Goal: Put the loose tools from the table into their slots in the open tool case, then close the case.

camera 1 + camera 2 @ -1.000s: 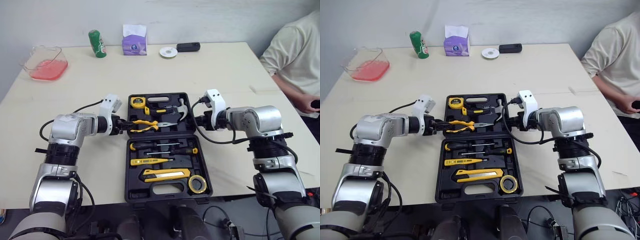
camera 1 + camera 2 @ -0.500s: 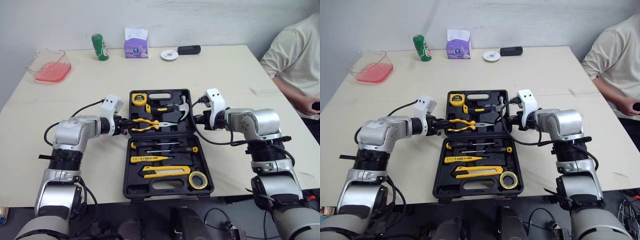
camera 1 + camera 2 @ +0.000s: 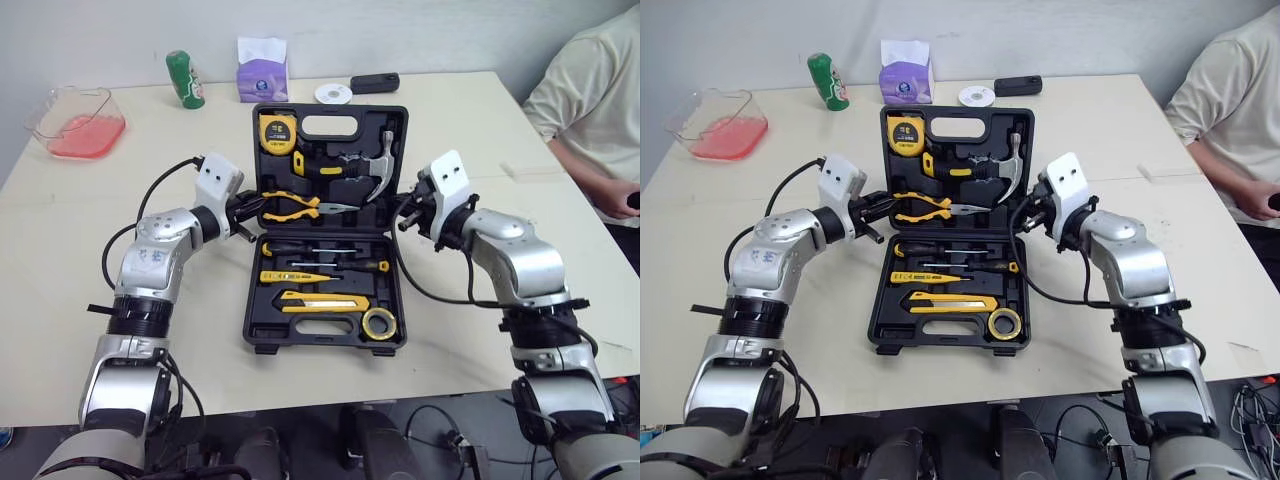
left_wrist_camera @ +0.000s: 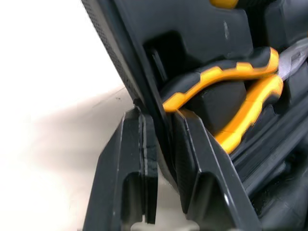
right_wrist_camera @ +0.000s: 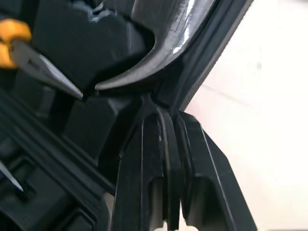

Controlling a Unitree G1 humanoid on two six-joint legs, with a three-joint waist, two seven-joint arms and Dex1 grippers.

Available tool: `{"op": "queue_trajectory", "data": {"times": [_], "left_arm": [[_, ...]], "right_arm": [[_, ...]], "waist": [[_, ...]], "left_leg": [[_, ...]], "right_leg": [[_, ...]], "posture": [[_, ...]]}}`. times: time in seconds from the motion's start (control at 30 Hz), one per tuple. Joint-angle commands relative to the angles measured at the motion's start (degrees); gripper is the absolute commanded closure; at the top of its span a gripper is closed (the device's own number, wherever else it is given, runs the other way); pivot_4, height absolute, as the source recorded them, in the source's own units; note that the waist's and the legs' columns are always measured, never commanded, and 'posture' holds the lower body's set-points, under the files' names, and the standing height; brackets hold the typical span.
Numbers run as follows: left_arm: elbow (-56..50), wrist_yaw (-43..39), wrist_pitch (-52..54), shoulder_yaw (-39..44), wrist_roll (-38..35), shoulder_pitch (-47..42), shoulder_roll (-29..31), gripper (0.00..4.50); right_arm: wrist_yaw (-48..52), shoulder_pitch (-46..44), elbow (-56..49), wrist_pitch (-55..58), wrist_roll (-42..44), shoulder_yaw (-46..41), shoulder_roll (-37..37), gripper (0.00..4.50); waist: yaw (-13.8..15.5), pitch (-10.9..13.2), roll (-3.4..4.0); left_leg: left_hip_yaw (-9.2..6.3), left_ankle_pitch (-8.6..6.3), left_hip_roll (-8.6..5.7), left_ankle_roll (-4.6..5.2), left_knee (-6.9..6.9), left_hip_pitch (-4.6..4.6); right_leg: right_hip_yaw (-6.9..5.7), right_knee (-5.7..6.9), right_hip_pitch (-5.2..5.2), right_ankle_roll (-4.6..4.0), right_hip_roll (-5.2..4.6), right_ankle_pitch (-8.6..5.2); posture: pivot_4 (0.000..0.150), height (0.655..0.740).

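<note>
Robot at work: the tool case [image 3: 251,300] sits open at mid-bench [image 3: 60,250], its lid [image 3: 398,130] tilted up off the surface. The left pincer [image 3: 247,207] pinches the lid's left rim beside the pliers [image 3: 295,206]. The right pincer [image 3: 403,215] pinches the right rim by the hammer [image 3: 376,170]. The tape measure [image 3: 273,128], knife [image 3: 320,301] and tape roll [image 3: 377,323] lie slotted. A person [image 3: 590,90] sits alongside.
</note>
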Motion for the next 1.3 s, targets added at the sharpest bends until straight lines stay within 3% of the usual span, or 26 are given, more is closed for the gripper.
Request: {"op": "queue_trajectory", "data": {"times": [0.03,0.23,0.27,0.3,0.33,0.37,0.4,0.53,0.57,0.6,0.7,0.77,0.8,0.87,1.0,1.03,1.13,1.27,1.3], "left_arm": [[-3.7,-1.3,-15.9,-2.7,5.1,4.0,1.2,4.3],[-8.6,4.8,-24.8,0.8,8.4,13.3,1.9,4.49],[-11.5,4.6,-24.3,2.1,7.3,15.9,2.2,3.73],[-14.3,3.9,-24.1,2.9,6.3,18.3,2.9,3.52],[-16.8,3.4,-23.3,3.7,5.2,20.1,3.4,3.15],[-19.6,2.7,-21.8,4.7,3.6,22.0,3.9,2.78],[-22.3,2.3,-20.3,5.7,2.2,23.7,4.3,2.19],[-39.8,-6.9,-0.7,13.6,-13.8,37.7,12.2,0.48],[-42.7,-9.1,2.2,15.8,-16.7,41.0,14.3,0.09],[-45.4,-12.0,5.5,19.1,-19.9,45.1,16.7,0.03],[-48.4,-21.6,17.0,30.3,-28.7,57.5,23.4,0.03],[-47.7,-23.2,20.4,33.3,-31.8,60.2,25.3,0.03],[-47.0,-23.5,21.3,34.2,-32.8,60.4,25.9,0.03],[-43.9,-22.3,21.9,34.1,-32.6,58.0,26.5,0.03],[-35.9,-20.4,20.9,28.7,-30.5,47.4,27.4,0.03],[-34.1,-19.4,20.3,26.8,-29.5,44.4,27.1,0.29],[-24.8,-16.7,15.5,16.2,-22.0,31.7,24.6,1.33],[-8.3,-12.9,9.5,3.2,-10.1,14.3,19.0,3.26],[-4.5,-12.1,8.5,1.1,-7.7,10.9,17.8,3.77]], "right_arm": [[2.7,4.1,-4.2,-21.2,-6.4,3.3,-1.6,4.5],[-4.1,13.4,1.8,-54.9,-22.4,7.2,-8.4,4.5],[-5.1,14.7,1.3,-58.3,-22.8,6.2,-8.6,4.5],[-4.9,16.0,0.2,-61.6,-21.9,5.1,-8.9,4.5],[-4.4,17.0,-1.0,-64.2,-21.2,4.5,-9.5,3.9],[-3.4,18.4,-3.0,-66.5,-20.0,4.0,-10.4,3.69],[-2.4,19.8,-4.8,-68.3,-18.7,3.4,-11.3,3.16],[7.4,33.0,-20.5,-68.1,-9.9,0.0,-22.1,1.3],[10.4,36.8,-23.6,-65.7,-6.0,-0.8,-25.0,1.29],[13.3,41.3,-26.6,-63.5,-2.4,-2.7,-28.1,1.29],[19.7,54.6,-33.9,-51.1,10.9,-10.9,-34.3,1.29],[19.9,58.0,-35.7,-45.2,15.0,-13.1,-35.5,1.29],[20.0,59.2,-36.3,-42.9,16.1,-13.7,-35.5,1.29],[19.7,60.6,-36.9,-38.3,19.4,-13.9,-34.8,1.29],[19.0,61.2,-41.8,-23.9,30.9,-12.0,-34.8,1.29],[18.3,60.8,-42.8,-21.1,32.4,-11.7,-34.7,1.29],[16.5,59.0,-45.5,-13.7,35.2,-8.7,-34.1,2.15],[12.9,54.4,-44.3,-8.7,30.0,-2.6,-30.9,4.26],[12.3,53.4,-43.7,-8.2,28.6,-1.5,-29.9,4.5]], "waist": [[-0.1,0.0,0.0],[0.2,0.0,-0.04],[0.2,0.0,-0.04],[0.1,0.0,-0.04],[0.1,0.0,-0.05],[-0.1,0.0,-0.04],[-0.1,0.0,-0.04],[0.0,0.0,-0.03],[0.0,0.1,-0.08],[0.1,0.1,-0.09],[0.3,0.2,-0.17],[0.3,0.4,-0.37],[0.4,0.4,-0.37],[0.9,0.4,-0.43],[2.0,0.4,-0.45],[2.0,0.4,-0.44],[2.1,0.4,-0.45],[2.2,0.3,-0.66],[2.1,0.4,-0.76]], "left_leg": [[0.01,0.0,0.01,0.0,-0.02,0.03],[0.13,0.06,-0.02,0.1,0.3,0.38],[0.12,0.07,0.01,0.09,0.32,0.4],[0.11,0.07,0.02,0.08,0.29,0.47],[0.12,0.07,0.03,0.07,0.26,0.48],[0.14,0.07,0.03,0.07,0.25,0.49],[0.18,0.08,0.04,0.05,0.2,0.54],[0.16,0.09,0.08,0.04,0.17,0.51],[0.15,0.09,0.08,0.03,0.05,0.62],[0.14,0.1,0.11,0.02,0.03,0.7],[0.03,0.04,0.15,-0.03,-0.11,1.15],[-0.19,0.0,0.17,0.0,-0.13,1.58],[-0.24,-0.3,0.21,0.09,-0.2,2.27],[-0.36,-0.49,0.24,0.35,-0.2,2.59],[-0.55,-0.47,0.2,0.39,-0.23,2.44],[-0.56,-0.48,0.22,0.35,-0.23,2.37],[-0.52,-0.5,0.21,0.28,-0.23,2.33],[-0.46,-0.47,0.15,0.24,-0.19,2.33],[-0.45,-0.47,0.13,0.25,-0.14,2.28]], "right_leg": [[0.01,0.0,0.01,0.0,0.0,0.0],[0.21,0.02,0.27,-0.02,-0.08,0.08],[0.22,-0.01,0.31,-0.04,-0.06,0.13],[0.24,-0.02,0.35,-0.04,-0.06,0.13],[0.25,-0.03,0.36,-0.04,-0.05,0.13],[0.26,-0.02,0.36,-0.04,-0.05,0.13],[0.3,-0.01,0.35,-0.04,-0.03,0.13],[0.35,-0.01,0.33,-0.05,-0.02,0.12],[0.35,-0.08,0.4,-0.05,-0.02,0.12],[0.33,-0.15,0.48,-0.06,0.01,0.12],[0.26,-0.38,1.04,-0.12,0.03,0.07],[0.14,-0.55,1.69,-0.13,0.07,0.06],[0.07,-0.76,2.4,-0.21,0.11,-0.01],[-0.03,-1.02,2.87,-0.25,0.15,-0.03],[-0.05,-1.09,2.86,-0.27,0.18,-0.03],[-0.05,-1.05,2.79,-0.25,0.18,0.0],[-0.06,-1.02,2.79,-0.18,0.12,0.04],[-0.11,-1.09,2.83,-0.06,0.08,0.11],[-0.14,-1.12,2.82,-0.02,0.08,0.13]], "posture": [[0.15,0.74],[0.15,0.74],[0.15,0.74],[0.15,0.74],[0.15,0.74],[0.15,0.74],[0.15,0.74],[0.15,0.74],[0.15,0.74],[0.15,0.74],[0.15,0.74],[0.15,0.74],[0.15,0.74],[0.15,0.74],[0.15,0.74],[0.15,0.74],[0.15,0.74],[0.15,0.74],[0.15,0.74]]}}
